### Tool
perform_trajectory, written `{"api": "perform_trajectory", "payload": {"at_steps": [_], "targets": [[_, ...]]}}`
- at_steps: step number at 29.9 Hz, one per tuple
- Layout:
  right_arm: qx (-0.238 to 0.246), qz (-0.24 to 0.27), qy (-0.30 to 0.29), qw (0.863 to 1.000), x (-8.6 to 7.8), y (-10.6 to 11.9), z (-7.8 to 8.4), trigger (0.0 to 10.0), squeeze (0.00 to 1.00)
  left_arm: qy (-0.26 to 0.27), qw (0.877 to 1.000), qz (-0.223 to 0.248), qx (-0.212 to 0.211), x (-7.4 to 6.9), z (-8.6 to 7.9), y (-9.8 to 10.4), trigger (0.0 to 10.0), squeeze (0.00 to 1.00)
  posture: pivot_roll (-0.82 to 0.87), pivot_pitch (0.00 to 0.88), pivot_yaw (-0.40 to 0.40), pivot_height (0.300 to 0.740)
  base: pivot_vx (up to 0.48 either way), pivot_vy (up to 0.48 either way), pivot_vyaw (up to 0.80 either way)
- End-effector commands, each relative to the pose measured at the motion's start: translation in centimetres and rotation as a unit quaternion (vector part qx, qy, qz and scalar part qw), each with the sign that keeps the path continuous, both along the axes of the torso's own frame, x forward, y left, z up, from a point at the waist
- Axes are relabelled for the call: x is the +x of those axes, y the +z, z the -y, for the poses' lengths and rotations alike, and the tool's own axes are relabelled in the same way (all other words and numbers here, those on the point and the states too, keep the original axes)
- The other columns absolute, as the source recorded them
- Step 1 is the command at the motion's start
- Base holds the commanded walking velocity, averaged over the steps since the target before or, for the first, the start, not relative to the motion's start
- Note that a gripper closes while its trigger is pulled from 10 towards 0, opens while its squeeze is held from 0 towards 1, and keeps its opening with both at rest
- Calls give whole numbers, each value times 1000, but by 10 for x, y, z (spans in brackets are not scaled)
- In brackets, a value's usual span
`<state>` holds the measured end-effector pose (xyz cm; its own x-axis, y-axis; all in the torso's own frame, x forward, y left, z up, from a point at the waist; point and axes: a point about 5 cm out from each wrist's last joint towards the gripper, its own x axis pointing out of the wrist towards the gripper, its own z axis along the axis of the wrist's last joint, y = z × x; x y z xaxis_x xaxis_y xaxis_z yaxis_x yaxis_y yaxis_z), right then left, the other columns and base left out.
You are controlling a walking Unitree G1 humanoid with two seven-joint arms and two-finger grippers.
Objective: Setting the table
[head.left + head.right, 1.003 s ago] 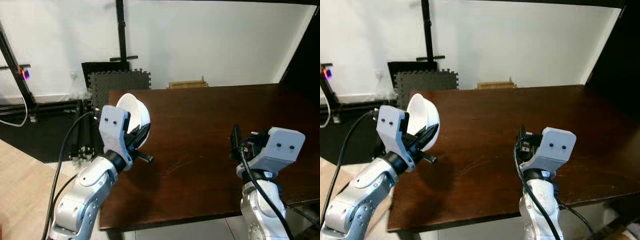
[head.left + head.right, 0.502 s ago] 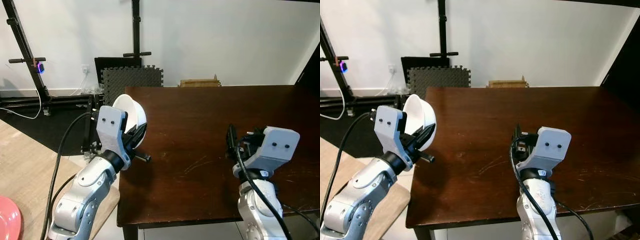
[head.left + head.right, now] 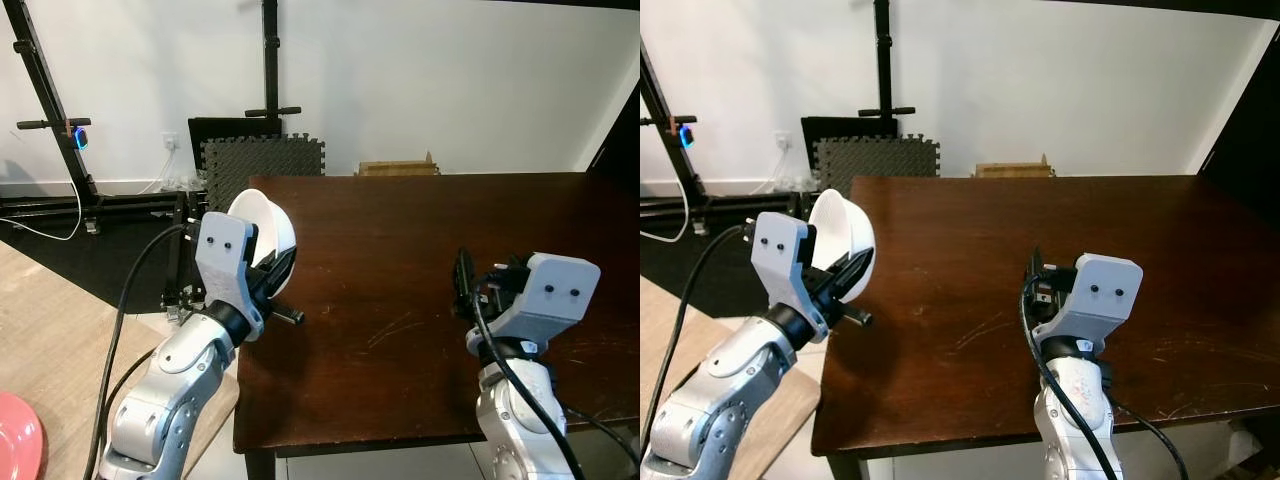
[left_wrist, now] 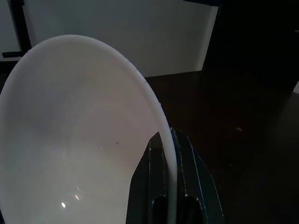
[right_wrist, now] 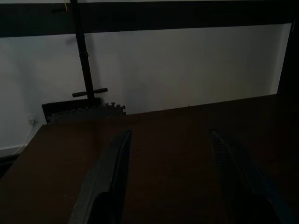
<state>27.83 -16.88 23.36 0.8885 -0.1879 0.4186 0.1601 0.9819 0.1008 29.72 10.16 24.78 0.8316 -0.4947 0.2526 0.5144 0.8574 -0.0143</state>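
Hardly anything has changed from half a second back: the view has settled, with only a slight shift, and the dark wooden table (image 3: pixel 420 250) sits where it did. A full second ago the camera was further right and tilted, so the whole room looked slanted.

No writing or labels can be read anywhere from here.

The left gripper (image 3: pixel 272 278) is up at the near left corner of the table, pinching the rim of a white bowl (image 3: pixel 268 228). In the left wrist view its two black fingers (image 4: pixel 184 172) sit tight on either side of the bowl's thin edge, one inside, one outside. The bowl is tipped on its side, in the air, its hollow facing left and away from the table.

The right gripper (image 5: pixel 168 172) hovers over the near right part of the table, fingers spread wide, holding nothing.

Beyond the far edge: a grey foam mat (image 3: pixel 262 160) against the white wall, a black stand (image 3: pixel 270 55), and a small wooden crate (image 3: pixel 396 167). A pink plate (image 3: pixel 18 448) lies on a light wooden tabletop, near left.
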Motion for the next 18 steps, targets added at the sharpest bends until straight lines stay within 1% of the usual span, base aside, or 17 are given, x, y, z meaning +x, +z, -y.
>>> {"api": "perform_trajectory", "payload": {"at_steps": [1,18], "targets": [[1,-4,-6,1000,-1,-2,2,10000,0,-2,1000,-4,-1,-1,1,-3,10000,0,53,26,18,740,0,0,0],[0,-5,-5,1000,0,-2,2,10000,0,-3,1000,-2,8,-2,3,-4,10000,0,52,25,15,740,0,0,0]]}}
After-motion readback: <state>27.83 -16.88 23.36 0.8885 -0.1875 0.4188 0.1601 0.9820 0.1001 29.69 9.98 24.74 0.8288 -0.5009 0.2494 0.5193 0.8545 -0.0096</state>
